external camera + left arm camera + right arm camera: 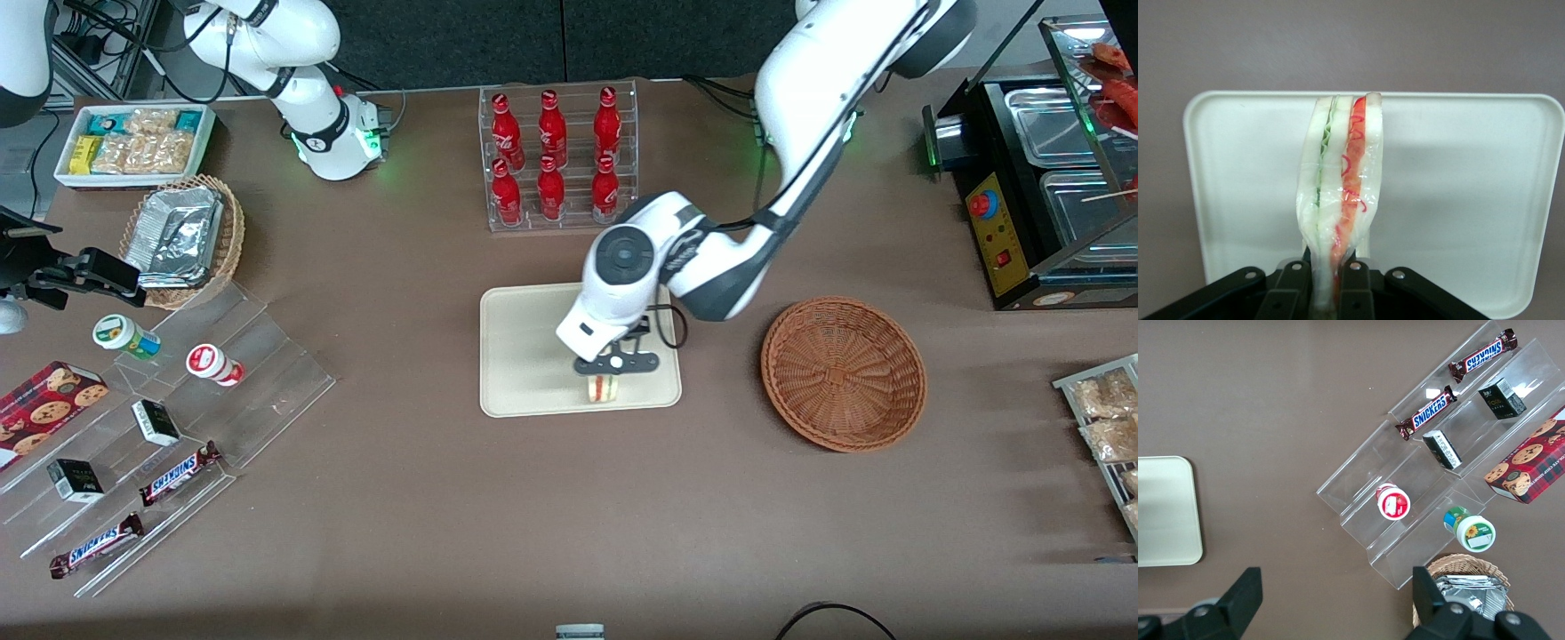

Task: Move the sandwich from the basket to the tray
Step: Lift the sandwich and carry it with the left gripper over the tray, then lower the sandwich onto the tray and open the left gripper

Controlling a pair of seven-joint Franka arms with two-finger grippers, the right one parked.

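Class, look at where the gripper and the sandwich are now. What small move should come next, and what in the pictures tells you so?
Probably lower a little and open the fingers. The gripper is shut on the sandwich, already over the tray, while the basket is empty. Whether the sandwich touches the tray yet cannot be told.

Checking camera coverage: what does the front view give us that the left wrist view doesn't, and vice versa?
Front view only: the empty basket toward the working arm's end, the rack of red bottles, the snack displays, and the end effector's place over the tray's nearer edge.

Left wrist view only: the sandwich's clear wrap, green and red filling layers, and the fingers clamping it.

Both: the sandwich held above the tray.
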